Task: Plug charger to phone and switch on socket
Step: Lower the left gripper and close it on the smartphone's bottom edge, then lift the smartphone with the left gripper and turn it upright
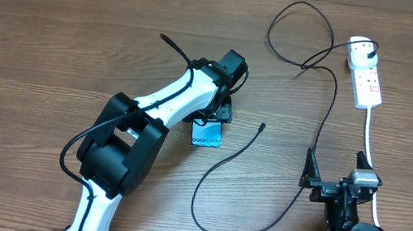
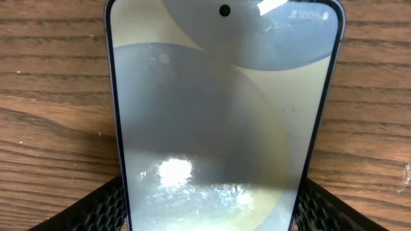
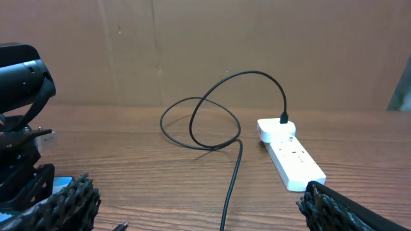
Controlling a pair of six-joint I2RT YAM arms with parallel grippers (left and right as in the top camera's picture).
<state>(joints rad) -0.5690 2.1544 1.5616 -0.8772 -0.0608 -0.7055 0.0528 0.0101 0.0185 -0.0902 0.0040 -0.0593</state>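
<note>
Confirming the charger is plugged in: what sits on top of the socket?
White charger plug head at the far end of the socket, black cable attached. Pins and outlet beneath are hidden.

- phone [image 1: 206, 134]: slim, blk frame, teal screen lit, flat on surface [image 1: 53, 43], approx. centre.
- charger [image 1: 334, 93]: thin blk cable, looped; plug head [image 1: 359, 47] in socket's far end; connector tip [image 1: 261, 126] loose, right of phone, apart.
- socket [image 1: 367, 81]: white strip, far right.
</note>
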